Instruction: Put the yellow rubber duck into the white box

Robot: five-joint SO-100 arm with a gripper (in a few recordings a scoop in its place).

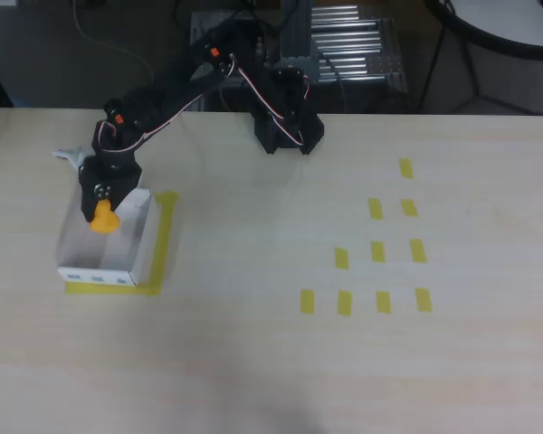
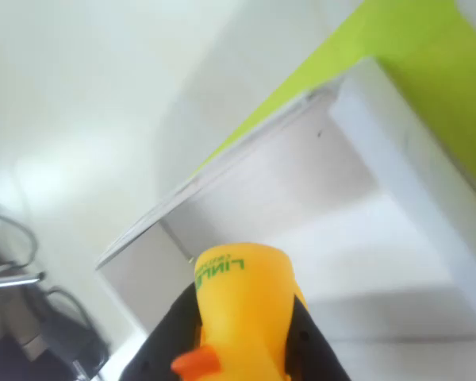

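Big pale table [image 1: 271, 362] fills the overhead view, yellow tape strips [image 1: 377, 251] at right. White box [image 1: 104, 244] sits at left on a yellow tape outline [image 1: 166, 237]. Black arm [image 1: 163, 90] reaches over it, gripper [image 1: 102, 212] clamped on the yellow rubber duck [image 1: 103, 217] above the box's upper part.

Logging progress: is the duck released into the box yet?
No: gripper holds the duck above the white box.

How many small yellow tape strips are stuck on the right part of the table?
10. One alone at the top; below it two; then three; the bottom row has four.
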